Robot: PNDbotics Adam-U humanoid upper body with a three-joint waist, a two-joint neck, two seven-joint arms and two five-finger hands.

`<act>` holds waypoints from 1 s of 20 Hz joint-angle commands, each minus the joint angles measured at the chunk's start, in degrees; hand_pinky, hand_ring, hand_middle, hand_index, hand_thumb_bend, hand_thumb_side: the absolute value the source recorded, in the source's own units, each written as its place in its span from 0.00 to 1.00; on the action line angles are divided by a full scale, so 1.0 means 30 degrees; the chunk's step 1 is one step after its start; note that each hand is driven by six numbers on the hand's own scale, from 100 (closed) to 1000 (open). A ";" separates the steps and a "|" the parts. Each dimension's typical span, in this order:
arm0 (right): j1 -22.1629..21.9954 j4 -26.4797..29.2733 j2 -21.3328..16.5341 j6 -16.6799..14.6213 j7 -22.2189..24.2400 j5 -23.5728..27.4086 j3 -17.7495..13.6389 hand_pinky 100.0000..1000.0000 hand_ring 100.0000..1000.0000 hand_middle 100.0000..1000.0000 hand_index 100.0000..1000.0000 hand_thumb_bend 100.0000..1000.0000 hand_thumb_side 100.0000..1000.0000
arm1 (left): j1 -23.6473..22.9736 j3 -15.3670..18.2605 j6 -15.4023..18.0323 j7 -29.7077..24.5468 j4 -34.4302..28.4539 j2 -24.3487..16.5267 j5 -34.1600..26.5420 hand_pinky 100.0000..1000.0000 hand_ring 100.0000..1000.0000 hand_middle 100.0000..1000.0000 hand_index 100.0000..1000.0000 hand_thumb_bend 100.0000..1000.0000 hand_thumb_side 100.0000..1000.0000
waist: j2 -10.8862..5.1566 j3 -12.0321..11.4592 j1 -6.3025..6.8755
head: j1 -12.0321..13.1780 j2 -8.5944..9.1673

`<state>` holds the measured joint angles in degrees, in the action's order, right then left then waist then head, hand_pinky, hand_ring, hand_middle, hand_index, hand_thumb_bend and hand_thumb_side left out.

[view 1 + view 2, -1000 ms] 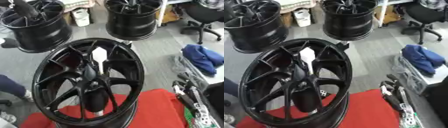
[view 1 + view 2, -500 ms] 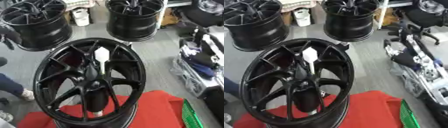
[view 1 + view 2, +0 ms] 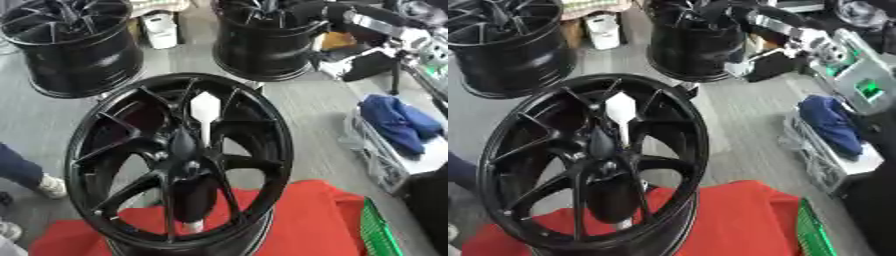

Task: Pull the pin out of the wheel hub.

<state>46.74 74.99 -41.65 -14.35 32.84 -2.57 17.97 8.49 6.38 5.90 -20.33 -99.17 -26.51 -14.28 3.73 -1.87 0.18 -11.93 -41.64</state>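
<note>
A black spoked wheel (image 3: pixel 105 150) stands tilted on a red cloth (image 3: pixel 306 220) in front of me. From its hub (image 3: pixel 185 150) a white pin (image 3: pixel 206 107) with a thick, block-like head sticks up and away. My right arm (image 3: pixel 807 35), black with silver joints, reaches in from the right edge across the top of the view, well above and behind the pin. My right hand (image 3: pixel 726 10) is a dark blur in front of the far wheel, apart from the pin. My left hand does not show.
Two more black wheels (image 3: pixel 74 45) (image 3: pixel 262 45) stand on the grey floor behind. A blue cloth (image 3: pixel 394 122) lies on a rack at the right, and a green crate edge (image 3: pixel 376 235) is beside the red cloth. A person's leg and shoe (image 3: pixel 48 186) are at the left.
My right arm has swung up from the lower right edge, past the right side, to the upper right. The wheel and pin stay as they were; the view has shifted slightly.
</note>
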 commanded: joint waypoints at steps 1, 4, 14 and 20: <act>0.1428 -0.2455 0.1286 -0.0477 0.1292 -0.1899 -0.0038 0.85 1.00 1.00 0.98 0.00 0.13 | -0.0304 0.0769 -0.0596 0.0417 -0.0805 0.0990 0.0177 0.50 0.65 0.60 0.77 0.38 0.58 | -0.0071 -0.0201 0.0050 | -0.0475 0.0219; 0.2462 -0.4471 0.2762 -0.1188 0.2025 -0.4153 -0.0256 0.88 1.00 1.00 0.98 0.00 0.19 | -0.0682 0.1178 -0.0981 0.0707 -0.1078 0.2050 0.0390 0.51 0.65 0.59 0.77 0.37 0.57 | 0.0051 -0.0541 0.0111 | -0.0919 0.0292; 0.3542 -0.6091 0.4667 -0.3004 0.3161 -0.6400 -0.0386 0.88 1.00 1.00 0.98 0.00 0.17 | -0.0993 0.1624 -0.1521 0.1010 -0.1421 0.3407 0.1132 0.51 0.65 0.59 0.77 0.38 0.59 | 0.0228 -0.0977 0.0047 | -0.1566 0.0466; 0.3612 -0.5830 0.4877 -0.3109 0.4035 -0.5917 -0.0062 0.88 0.99 1.00 0.95 0.00 0.18 | -0.1056 0.1676 -0.1597 0.0937 -0.1420 0.3549 0.1316 0.51 0.65 0.59 0.77 0.39 0.59 | 0.0198 -0.1000 -0.0012 | -0.1580 0.0375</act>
<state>55.98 56.46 -26.36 -23.08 43.96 -20.86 17.90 5.02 10.81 1.28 -17.47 -102.38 -15.35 -10.62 4.99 -4.81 0.12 -16.49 -40.88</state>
